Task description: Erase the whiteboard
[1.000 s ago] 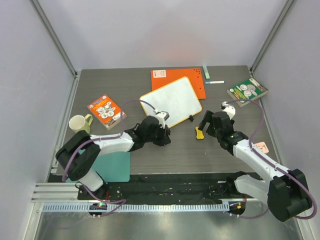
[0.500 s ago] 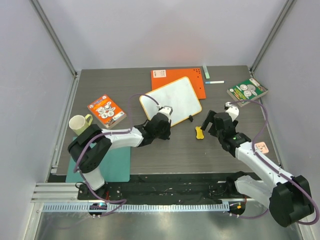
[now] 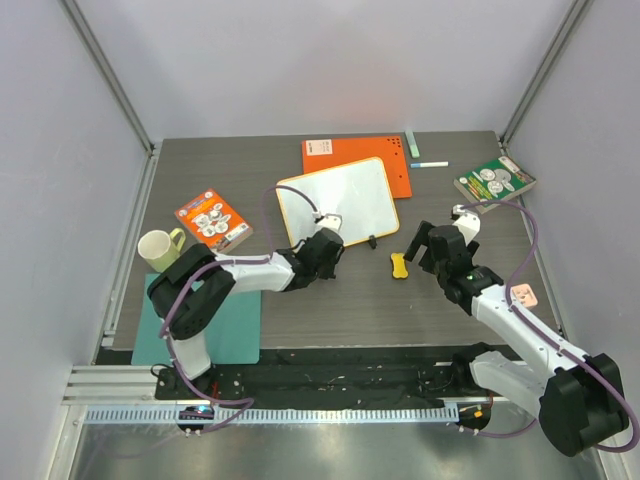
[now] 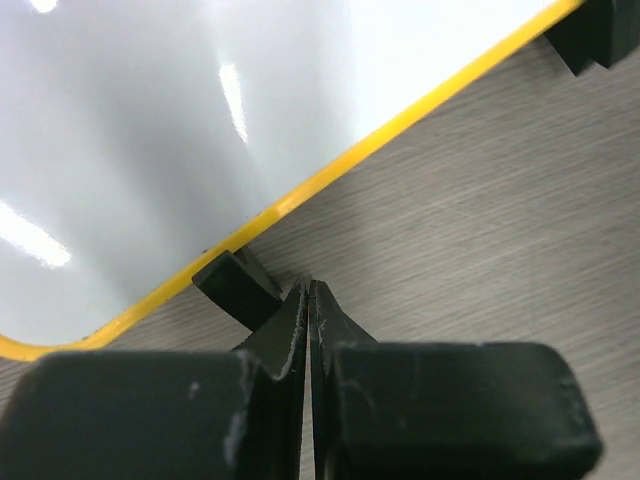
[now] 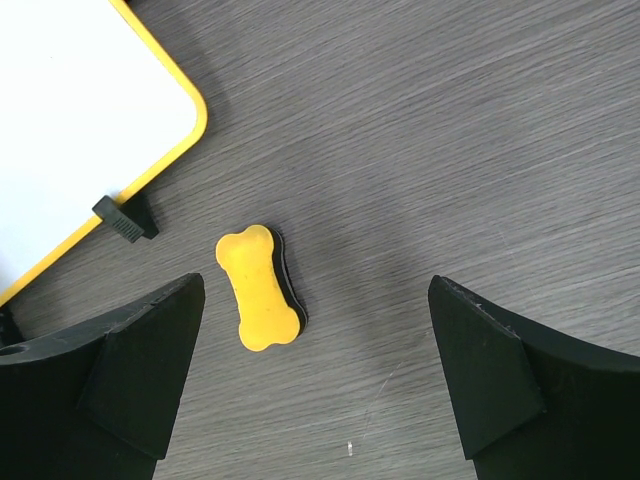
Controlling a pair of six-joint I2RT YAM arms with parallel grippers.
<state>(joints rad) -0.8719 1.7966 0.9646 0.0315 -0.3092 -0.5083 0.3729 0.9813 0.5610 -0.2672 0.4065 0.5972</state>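
Whiteboard (image 3: 338, 200) sits mid-worktop (image 3: 340, 305), its near rim just ahead of your clenched, empty left claw (image 4: 308, 300), while your right claw (image 5: 315, 295) hangs spread over the yellow eraser (image 5: 258, 288), whose long axis runs lengthwise between its jaws, with the board just to its left.

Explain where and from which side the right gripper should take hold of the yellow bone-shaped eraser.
Grip the eraser across its narrow waist, coming straight down from above. It lies flat on the table, yellow face up, apart from the whiteboard, and the open right gripper hangs almost over it.
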